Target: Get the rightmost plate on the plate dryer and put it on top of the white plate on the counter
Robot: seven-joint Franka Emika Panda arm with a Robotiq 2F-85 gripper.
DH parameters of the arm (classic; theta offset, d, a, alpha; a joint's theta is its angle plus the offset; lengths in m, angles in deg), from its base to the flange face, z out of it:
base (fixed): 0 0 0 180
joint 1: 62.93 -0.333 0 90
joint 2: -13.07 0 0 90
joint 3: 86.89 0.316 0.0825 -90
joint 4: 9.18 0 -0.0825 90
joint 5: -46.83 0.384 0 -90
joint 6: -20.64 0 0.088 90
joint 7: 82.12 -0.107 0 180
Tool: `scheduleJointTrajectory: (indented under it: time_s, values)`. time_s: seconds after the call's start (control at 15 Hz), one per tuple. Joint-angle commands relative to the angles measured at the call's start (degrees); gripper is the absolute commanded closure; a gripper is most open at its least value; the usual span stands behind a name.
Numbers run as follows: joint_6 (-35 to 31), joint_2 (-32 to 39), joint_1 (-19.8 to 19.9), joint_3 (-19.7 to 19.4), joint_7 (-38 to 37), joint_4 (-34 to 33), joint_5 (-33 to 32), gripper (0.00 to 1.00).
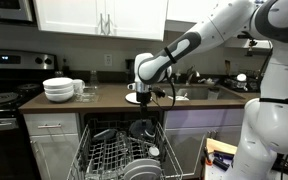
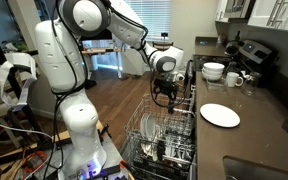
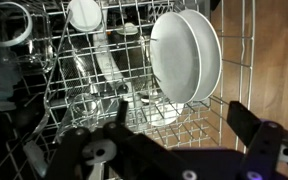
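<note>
White glossy ceramic marks the rightmost plate point(image 3: 182, 55), which stands on edge between the upright tines of the plate dryer point(image 3: 84, 90), well apart from where it must go. A second white rim sits tight against it, so the pair reads almost as one disc in the wrist view. The tines hold both upright, leaving the top edges free, which is probably why a downward approach suits.

Higher up, to the counter side of the plates, hangs the tool point(image 3: 174, 150), its two dark fingers spread wide with nothing between them. In both exterior views the arm reaches over the pulled-out wire rack point(image 2: 164, 130).

Elsewhere the rack holds a clear glass point(image 3: 4, 25) and a small round white piece point(image 3: 84, 12); other items are too dim to name.

Beyond the rack runs the dark brown bench point(image 2: 259, 135). On it lies the white plate point(image 2: 220, 115), flat and bare, ready as a landing spot. Farther along stands a stack of white bowls point(image 2: 214, 70).
</note>
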Motion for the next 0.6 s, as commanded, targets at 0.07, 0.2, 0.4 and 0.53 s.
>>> scheduleJointTrajectory:
  time_s: [0.07,0.2,0.4,0.53]
  values:
    - [2.6,7.4,0.3,4.6,-1.9,-4.3,-4.6,0.00]
    - [0.9,10.6,0.0,6.0,-3.7,-5.1,-7.2,0.00]
    - [-0.3,15.0,-0.3,7.6,-6.8,-6.8,-10.8,0.00]
    - [0.9,18.1,-0.4,8.5,-8.2,-8.2,-12.9,0.00]
